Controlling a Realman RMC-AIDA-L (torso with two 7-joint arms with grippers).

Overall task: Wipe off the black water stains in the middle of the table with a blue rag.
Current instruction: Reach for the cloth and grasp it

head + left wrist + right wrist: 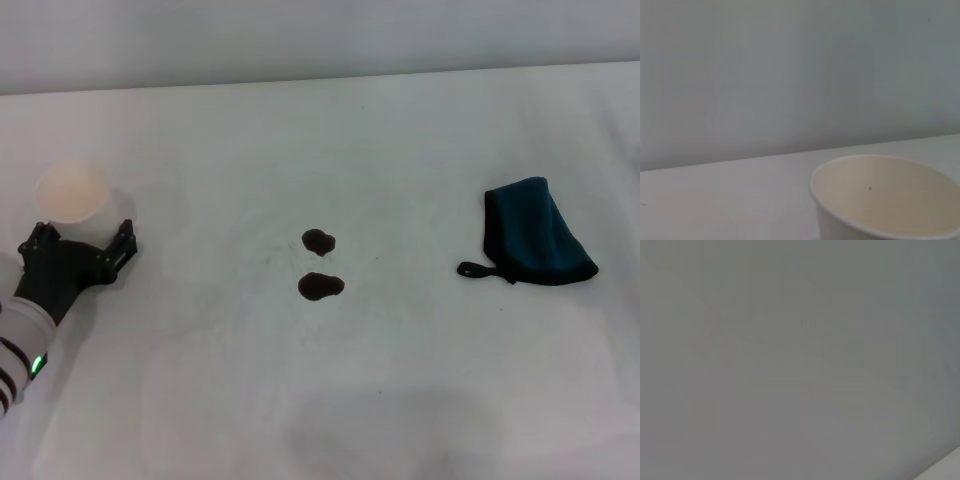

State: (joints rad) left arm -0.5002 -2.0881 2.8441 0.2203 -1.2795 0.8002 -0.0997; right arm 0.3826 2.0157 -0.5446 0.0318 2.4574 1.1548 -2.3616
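- The white table [420, 400] is being seen from the head camera, filling nearly the whole frame, with a pale wall running along the top edge.
- The black water stains [320, 264] are lying near the centre of the frame as two small dark blobs, one just above the other, close together but not touching.
- The blue rag [537, 243] is lying folded at the right of the frame, well apart from the stains, with its black loop tab [476, 269] pointing left toward them.
- A white paper cup [72, 193] is standing upright at the left edge of the frame, its open mouth facing up.
- The left gripper [80, 240] is being held just below the cup, its two black fingers spread wide and nothing being gripped between them; whether the fingers are touching the cup cannot be told.
- In the left wrist view, the cup [885, 200] is being shown close up at the lower right, with the table edge and wall behind it.
- The right gripper is not being shown in any view; only a plain grey surface is being seen by the right wrist camera.
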